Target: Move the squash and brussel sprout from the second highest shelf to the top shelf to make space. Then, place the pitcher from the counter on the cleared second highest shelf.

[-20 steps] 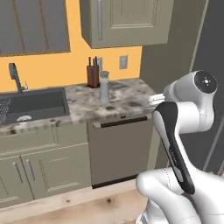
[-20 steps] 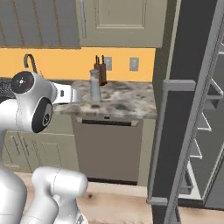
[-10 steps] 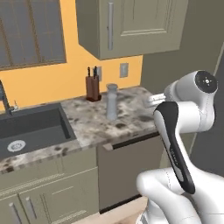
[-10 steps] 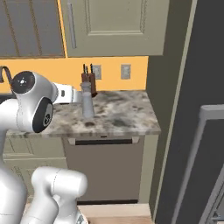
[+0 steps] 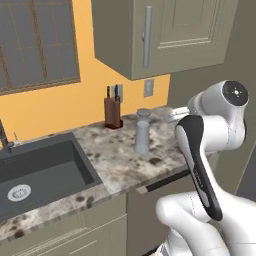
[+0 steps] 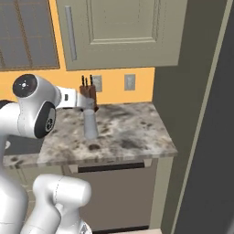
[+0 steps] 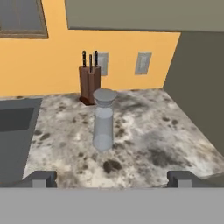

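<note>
— Speckled stone table from the left base camera: the pitcher stands upright on it, untouched, knife block at its ten o'clock, sink well apart.

— From the right base camera?

— Same pitcher, fridge side wall at three o'clock.

— And the hand camera?

— Gripper gapes wide, holding nothing, pitcher at twelve o'clock, path clear. I'd judge the pitcher step remains.

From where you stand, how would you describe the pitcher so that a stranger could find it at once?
Look at the speckled stone counter to the right of the dark sink. Near the middle of it stands the pitcher, alone, a little in front of the brown knife block by the yellow wall. It is a plain pale grey cylinder with a darker grey lid, and no knife handles stick out of it.
</note>
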